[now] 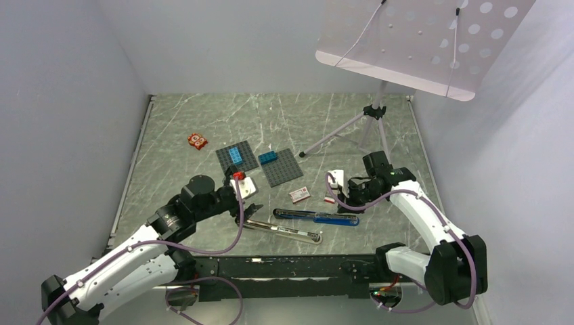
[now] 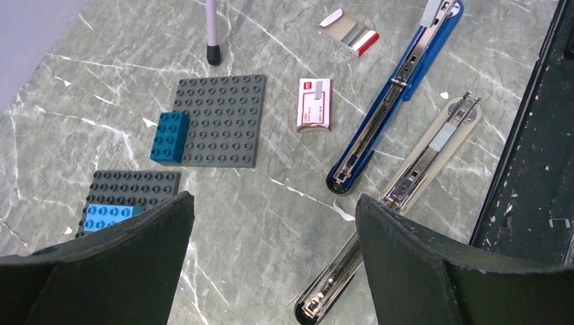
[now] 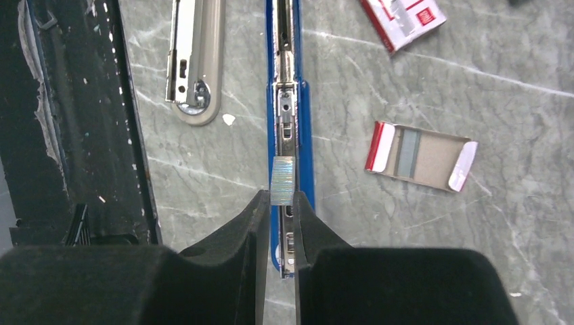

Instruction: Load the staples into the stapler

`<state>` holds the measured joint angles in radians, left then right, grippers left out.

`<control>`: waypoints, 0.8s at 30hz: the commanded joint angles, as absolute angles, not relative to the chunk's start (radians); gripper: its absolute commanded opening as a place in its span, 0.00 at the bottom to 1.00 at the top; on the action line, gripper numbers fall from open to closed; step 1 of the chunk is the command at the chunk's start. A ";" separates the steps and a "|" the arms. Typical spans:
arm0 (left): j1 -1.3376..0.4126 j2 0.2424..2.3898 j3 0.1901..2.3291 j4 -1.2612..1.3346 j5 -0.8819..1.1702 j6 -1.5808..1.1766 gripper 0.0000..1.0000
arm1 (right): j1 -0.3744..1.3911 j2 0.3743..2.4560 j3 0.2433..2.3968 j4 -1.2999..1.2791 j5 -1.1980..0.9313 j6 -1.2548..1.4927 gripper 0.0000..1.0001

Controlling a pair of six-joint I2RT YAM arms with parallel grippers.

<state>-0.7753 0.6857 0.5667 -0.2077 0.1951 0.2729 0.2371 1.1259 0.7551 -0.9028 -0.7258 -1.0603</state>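
Observation:
A blue stapler (image 3: 287, 108) lies opened flat on the marble table, its metal channel facing up. My right gripper (image 3: 279, 200) is shut on a short silver strip of staples (image 3: 282, 180), held right over that channel near one end. The open staple tray (image 3: 421, 156), with a red flap, lies beside it, and the white staples box with red print (image 3: 403, 20) lies further off. My left gripper (image 2: 274, 203) hangs open and empty over bare table, its right finger above a second, beige stapler (image 2: 420, 159), also opened flat. From above, the blue stapler (image 1: 317, 217) lies between the two arms.
Two dark grey stud plates (image 1: 281, 166) with blue bricks (image 1: 270, 157) sit behind the staplers. An orange-red tile (image 1: 197, 141) lies at the back left. A tripod stand (image 1: 374, 112) carrying a perforated panel stands at the back right. A black rail (image 1: 284, 265) runs along the near edge.

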 commanded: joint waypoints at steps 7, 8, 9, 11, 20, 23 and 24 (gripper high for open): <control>-0.749 0.701 0.584 -0.190 0.255 0.278 0.91 | 0.235 1.124 0.721 -0.886 -0.742 -1.159 0.16; -0.747 0.700 0.585 -0.189 0.256 0.278 0.91 | 0.235 1.124 0.715 -0.875 -0.738 -1.156 0.16; -0.747 0.698 0.585 -0.189 0.256 0.278 0.91 | 0.236 1.123 0.711 -0.866 -0.733 -1.157 0.16; -0.743 0.695 0.584 -0.189 0.258 0.276 0.91 | 0.236 1.124 0.703 -0.853 -0.726 -1.158 0.16; -0.734 0.694 0.588 -0.188 0.277 0.275 0.91 | 0.245 1.140 0.697 -0.836 -0.747 -1.151 0.16; -0.732 0.692 0.586 -0.187 0.278 0.275 0.91 | 0.255 1.148 0.694 -0.830 -0.748 -1.148 0.16; -0.733 0.692 0.586 -0.188 0.278 0.274 0.91 | 0.259 1.151 0.692 -0.826 -0.744 -1.146 0.16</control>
